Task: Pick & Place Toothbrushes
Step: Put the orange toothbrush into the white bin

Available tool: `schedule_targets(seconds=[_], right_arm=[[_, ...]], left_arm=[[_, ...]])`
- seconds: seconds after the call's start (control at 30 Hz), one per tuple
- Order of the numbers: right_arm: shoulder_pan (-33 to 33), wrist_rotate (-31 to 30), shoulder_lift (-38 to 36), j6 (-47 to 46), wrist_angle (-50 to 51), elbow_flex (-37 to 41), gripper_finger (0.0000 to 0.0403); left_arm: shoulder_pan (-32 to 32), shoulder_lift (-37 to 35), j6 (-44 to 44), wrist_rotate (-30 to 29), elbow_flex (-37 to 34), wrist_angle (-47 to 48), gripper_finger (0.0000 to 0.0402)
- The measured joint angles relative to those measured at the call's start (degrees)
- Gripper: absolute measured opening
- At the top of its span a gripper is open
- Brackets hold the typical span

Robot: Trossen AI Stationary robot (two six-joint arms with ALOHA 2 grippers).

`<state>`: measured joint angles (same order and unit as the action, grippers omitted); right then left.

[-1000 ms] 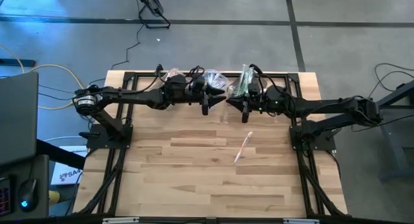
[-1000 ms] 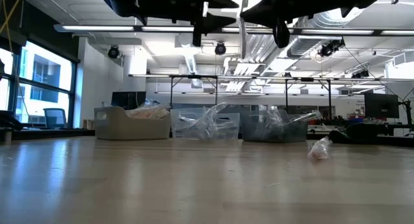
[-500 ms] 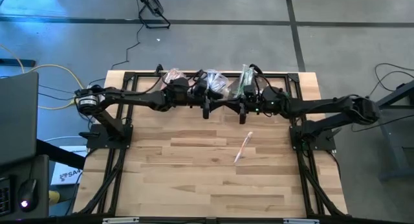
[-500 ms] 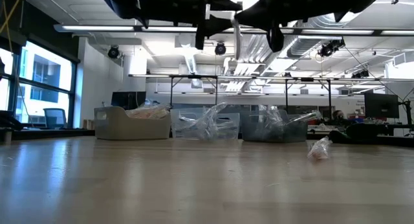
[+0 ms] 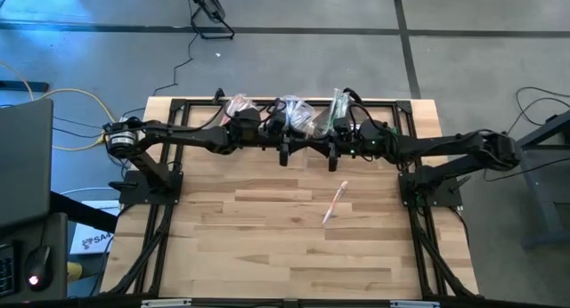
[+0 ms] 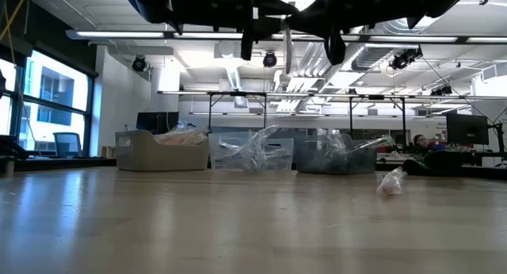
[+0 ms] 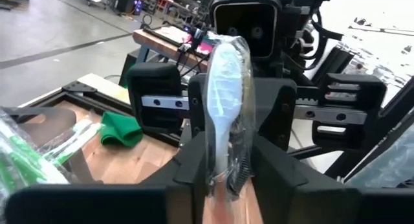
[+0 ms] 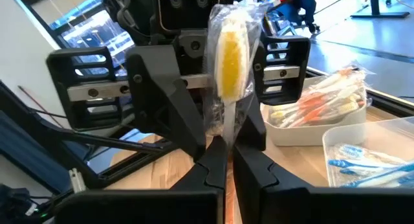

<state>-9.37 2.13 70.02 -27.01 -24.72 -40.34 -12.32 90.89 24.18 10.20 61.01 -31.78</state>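
A wrapped toothbrush [image 7: 223, 94] with a white head and yellow bristles [image 8: 229, 52] stands upright in the air between my two grippers, high above the table's far middle. My right gripper [image 8: 226, 160] comes from the right and is shut on it. My left gripper [image 7: 228, 185] faces it from the left, its fingers closing in on the wrapper. In the low view the toothbrush [image 6: 287, 52] shows as a pale strip under the dark arms. Another wrapped toothbrush [image 5: 334, 203] lies flat on the table right of centre. My left gripper has its fingers [image 7: 191, 172] closing on the two sides of the clear wrapper at the handle [image 7: 223, 191], below the head. It comes in level from the table's left, its fingers across the toothbrush. My right gripper pinches the wrapped handle [image 8: 223, 138] between its two shut fingers, level from the table's right and across the toothbrush. The toothbrush stands upright and clear of the table, head up, with its lower end [image 6: 287, 64] below the fingers.
Three bins stand along the far edge: a beige one [image 6: 142, 155] with orange toothbrushes [image 8: 323, 101], a clear one and a grey one [image 6: 277, 157] [image 6: 313, 161]. A small green object [image 7: 119, 130] lies near them. The table's near half [image 5: 267, 255] is bare wood.
My right gripper has edged toward the left gripper with the toothbrush, which stays upright. The gap between the two grippers has narrowed slightly.
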Motion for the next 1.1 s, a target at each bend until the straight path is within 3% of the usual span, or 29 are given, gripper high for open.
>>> schedule_targets(seconds=[0.13,0.5,0.8,1.1], right_arm=[[0.00,0.14,-0.12,-0.07,-0.06,0.00,0.0001],[-0.04,1.54,-0.47,-0.25,0.05,0.00,0.0000],[-3.22,10.34,-4.74,0.12,4.61,-0.06,0.0002],[-8.07,17.38,-12.61,0.21,5.18,-0.04,0.0002]], left_arm=[[0.00,-0.07,-0.37,-0.18,-0.02,-0.46,0.0067],[0.00,-0.07,-0.35,-0.22,-0.04,-1.19,0.0054],[-1.21,-1.27,-3.11,0.71,0.03,-0.99,0.0009],[-6.17,-6.45,-4.53,2.43,0.04,5.95,0.0006]])
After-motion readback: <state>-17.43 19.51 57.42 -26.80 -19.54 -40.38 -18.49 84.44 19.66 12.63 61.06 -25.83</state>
